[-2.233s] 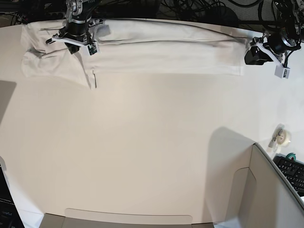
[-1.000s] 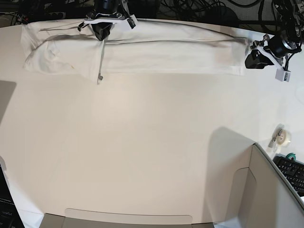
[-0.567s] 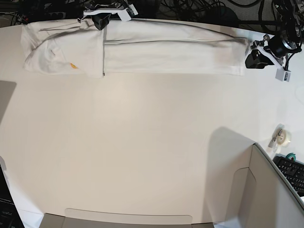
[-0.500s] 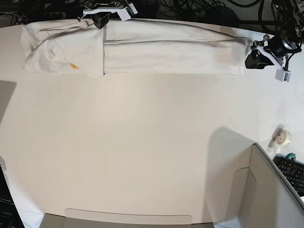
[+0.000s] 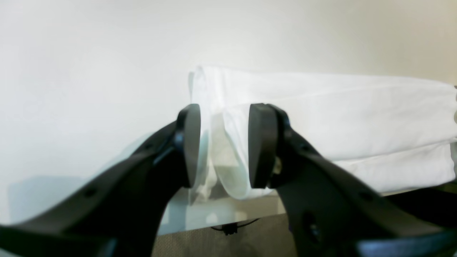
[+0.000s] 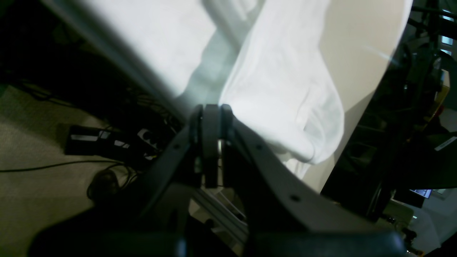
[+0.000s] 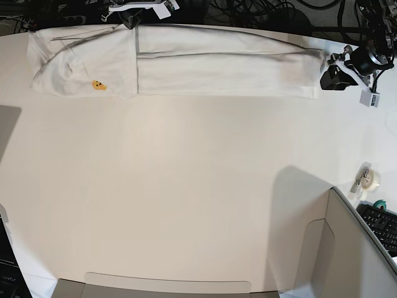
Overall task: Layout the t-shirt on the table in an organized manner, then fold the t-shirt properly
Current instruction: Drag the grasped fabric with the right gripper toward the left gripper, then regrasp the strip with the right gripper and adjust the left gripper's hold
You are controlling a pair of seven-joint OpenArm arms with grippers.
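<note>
Right gripper (image 7: 131,13): sitting at the far table edge, upper left in the base view; in its wrist view the jaws are closed on the edge of the cloth, holding it.
T-shirt (image 7: 186,62): lying as a long narrow folded band along the far side of the table (image 7: 186,198); long axis running left to right; one end doubled over at the left, showing a small yellow-orange print spot (image 7: 98,84).
Left gripper (image 7: 332,73): resting at the band's right end; in the wrist view the jaws are standing well apart, straddling a rolled fold of cloth (image 5: 228,157); whether the pads are pressing it, cannot tell.
Key relation: left arm is sitting at the band's right end, right arm partway along, near the inner edge of the doubled-over part; the shirt is stretching from the left gripper toward the right gripper, so any next fold probably turns on bringing one end along that axis; left arm is nearer the unfolded end.
Hidden: printed front is facing inward or down, lettering not showing; right gripper partly cut off by the frame top; far hem merging with the table edge.
Side items: tape roll (image 7: 370,180) and keyboard (image 7: 383,225) are lying well apart from the shirt, lower right.
</note>
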